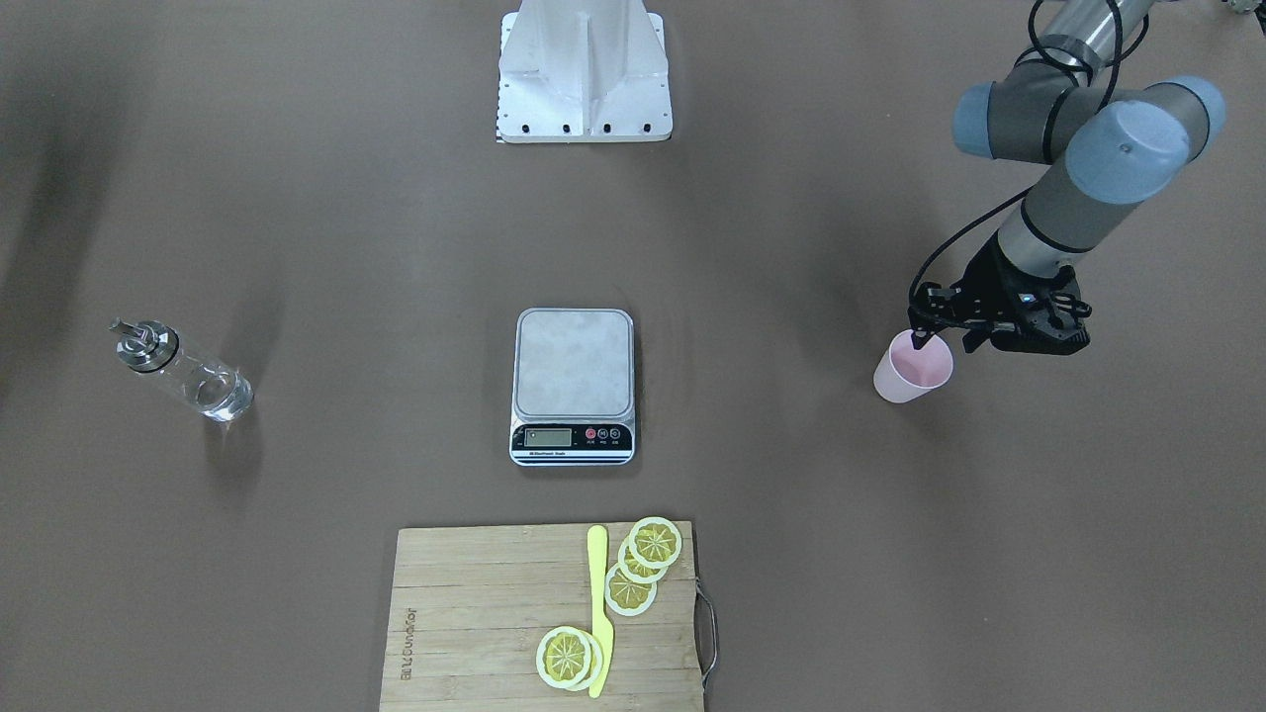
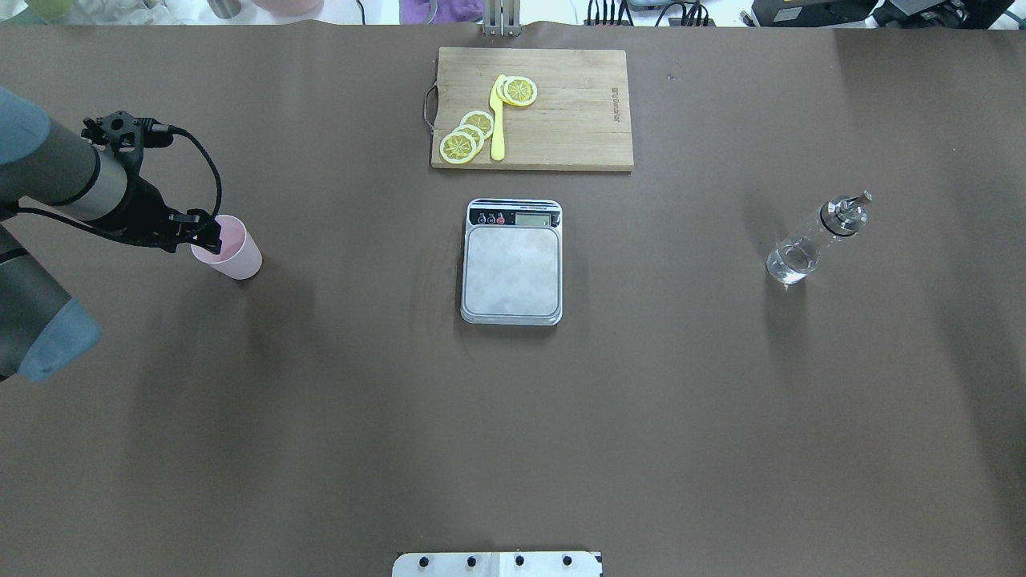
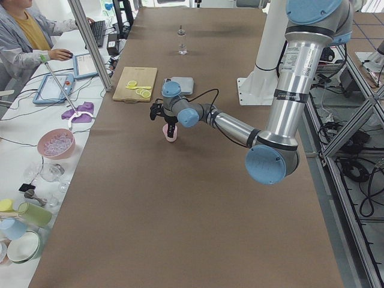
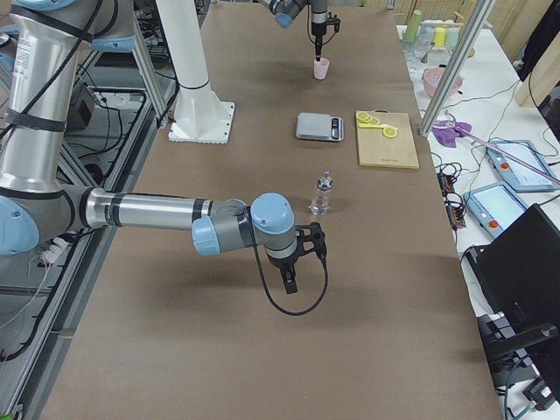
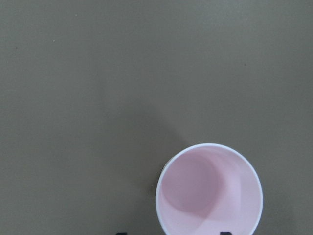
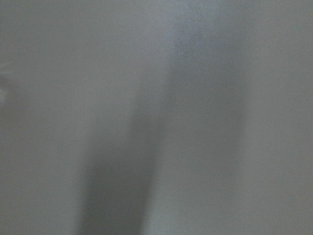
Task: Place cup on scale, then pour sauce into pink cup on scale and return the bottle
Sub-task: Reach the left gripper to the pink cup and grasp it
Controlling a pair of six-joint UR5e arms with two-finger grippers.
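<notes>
The pale pink cup (image 1: 915,371) (image 2: 232,250) (image 5: 210,193) stands upright on the brown table, far from the scale on my left side. My left gripper (image 1: 922,337) (image 2: 210,235) is closing and low over the cup's rim. In the left wrist view one fingertip (image 5: 121,233) is outside the wall and the other is over the inside. The steel scale (image 1: 574,381) (image 2: 511,266) sits bare at the table's middle. The glass bottle (image 1: 188,374) (image 2: 809,244) of clear sauce (image 1: 220,396) stands on my right side. My right gripper (image 4: 289,278) hovers short of the bottle; I cannot tell its state.
A wooden cutting board (image 1: 475,613) (image 2: 577,112) with lemon slices and a yellow knife lies beyond the scale. The robot's white base plate (image 1: 584,79) is on the near side. A person (image 3: 24,36) sits at a side table with bowls and cups.
</notes>
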